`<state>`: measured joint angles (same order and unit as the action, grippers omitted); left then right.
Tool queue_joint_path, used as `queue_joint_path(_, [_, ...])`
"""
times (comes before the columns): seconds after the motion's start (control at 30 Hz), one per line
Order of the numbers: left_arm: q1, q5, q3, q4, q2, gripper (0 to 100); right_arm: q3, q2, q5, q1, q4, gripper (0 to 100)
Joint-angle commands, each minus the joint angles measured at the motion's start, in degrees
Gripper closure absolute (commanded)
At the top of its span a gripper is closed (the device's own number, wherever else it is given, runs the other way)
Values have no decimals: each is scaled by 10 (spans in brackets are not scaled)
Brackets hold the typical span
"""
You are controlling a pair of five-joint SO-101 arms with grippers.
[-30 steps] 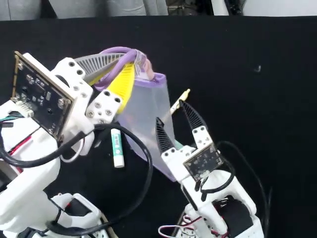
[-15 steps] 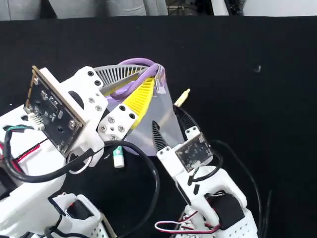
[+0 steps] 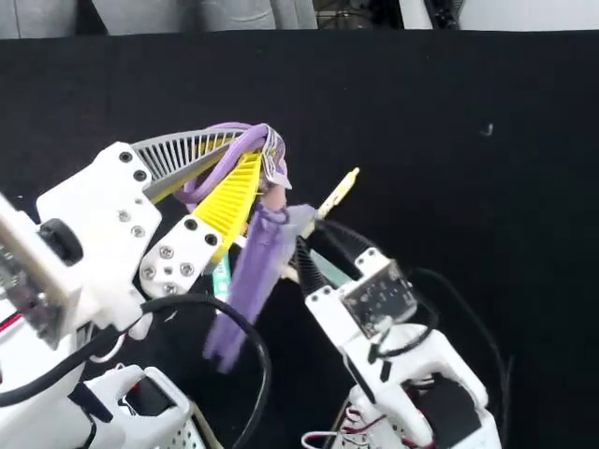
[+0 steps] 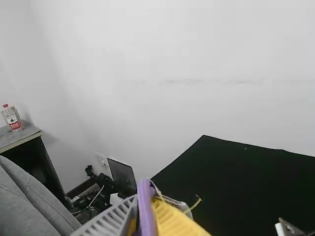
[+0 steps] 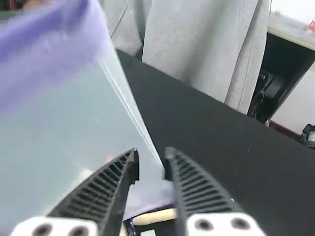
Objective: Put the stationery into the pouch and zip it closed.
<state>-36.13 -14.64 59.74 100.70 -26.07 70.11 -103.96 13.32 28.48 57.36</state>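
The left gripper (image 3: 265, 154) is clamped on the purple strap loop of the pouch (image 3: 251, 276), its grey and yellow fingers pressed together on the strap. It holds the pouch up over the middle of the black table (image 3: 468, 112), toward the near edge. The pouch hangs down from that grip, its purple band trailing toward the near edge and its clear wall turned to the right arm. In the left wrist view the same purple strap sits between the two fingers of the left gripper (image 4: 145, 197).

The right gripper (image 5: 150, 157) is at the pouch's lower part. Its black jaws are narrowly apart, with the edge of the clear wall running between them. Whether the pads actually touch the film is hard to tell.

A pencil (image 3: 339, 190) with a yellow end shows just beyond the pouch, pointing toward the far right corner. A green-and-white tube (image 3: 222, 277) shows just beside the purple band, partly hidden by it.
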Motion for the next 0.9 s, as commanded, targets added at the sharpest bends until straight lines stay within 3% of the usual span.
queue_joint_path(0.0, [1,4,-3,1,4,970,-76,-35,7,9,41,778])
queue_joint_path(0.17, [-12,2,-32,0,23,970,-111,-35,8,39,98,775])
queue_joint_path(0.3, [-91,-11,-67,0,36,969,-111,-35,8,114,119,773])
queue_joint_path(0.43, [-155,-74,-81,-1,61,970,-110,-35,8,135,119,773])
queue_joint_path(0.57, [-160,-84,-80,-13,90,970,-114,-35,9,134,121,773])
queue_joint_path(0.87, [-160,-86,-80,-76,99,970,-133,-36,112,133,163,773])
